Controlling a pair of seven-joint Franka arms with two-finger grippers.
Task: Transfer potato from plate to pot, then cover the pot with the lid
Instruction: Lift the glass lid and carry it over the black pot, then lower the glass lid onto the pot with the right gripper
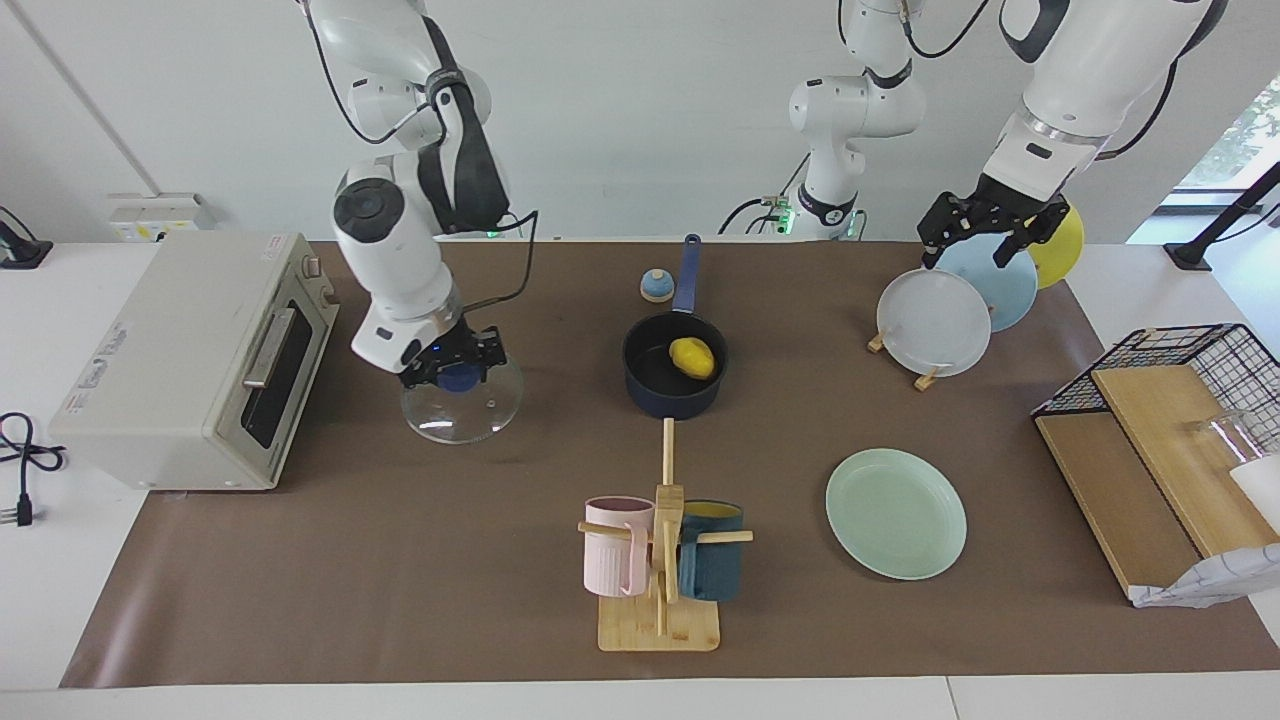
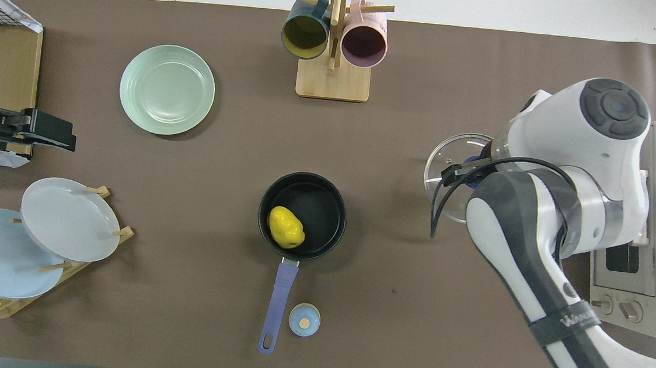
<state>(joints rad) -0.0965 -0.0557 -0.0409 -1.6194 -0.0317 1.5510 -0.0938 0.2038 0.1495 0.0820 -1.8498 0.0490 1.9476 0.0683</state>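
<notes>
The yellow potato [image 1: 692, 357] [image 2: 285, 227] lies inside the dark blue pot [image 1: 650, 388] [image 2: 320, 204] at mid-table. The pot's long handle points toward the robots. My right gripper [image 1: 455, 375] [image 2: 470, 163] is shut on the blue knob of the glass lid [image 1: 470, 415] [image 2: 449, 155] and holds it up over the mat, between the toaster oven and the pot. The mint-green plate [image 1: 895, 513] [image 2: 167, 89] lies bare, farther from the robots than the pot. My left gripper [image 1: 978, 248] [image 2: 71, 139] waits open above the upright plates.
A toaster oven [image 1: 190, 355] stands at the right arm's end. A wooden mug rack [image 1: 660, 560] with two mugs stands farther out than the pot. A small bell [image 1: 656, 286] sits beside the pot's handle. A plate rack [image 1: 930, 325] and a wire basket [image 1: 1190, 370] are at the left arm's end.
</notes>
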